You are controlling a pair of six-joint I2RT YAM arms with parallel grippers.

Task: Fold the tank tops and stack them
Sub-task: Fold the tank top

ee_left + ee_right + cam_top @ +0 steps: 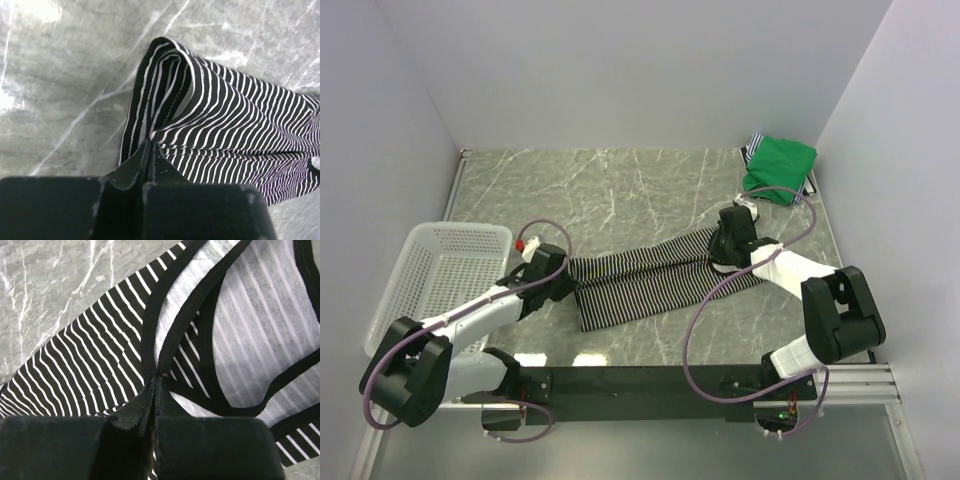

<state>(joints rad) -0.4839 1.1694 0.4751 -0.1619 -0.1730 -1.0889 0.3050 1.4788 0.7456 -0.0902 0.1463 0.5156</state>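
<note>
Slippage is our chief worry: the striped tank top [640,282] lies stretched across the bench [620,190] between two narrow grips. We judge that a pull too hard or uneven from either side could drag a thin edge out of the fingers, or skew the cloth so the fold lands crooked. Our left pincer [149,150], at about 9 o'clock of the bench, is closed tight on the doubled hem end, which bulges in a loop just beyond the tips. So little is caught that a lift might shed it. Our right pincer [156,382], at about 3 o'clock, is pinched closed on a dark-edged strap where two bindings meet, and a strap alone may stretch and let the body sag. Both arms reach low and inward, wrists tipped down toward the bench. The green tank top [778,165] sits folded in the far corner at 2 o'clock, well apart, and a careless carry that way could rumple it. The basket [440,262] stands beyond the left pincer, also toward 9 o'clock.
</note>
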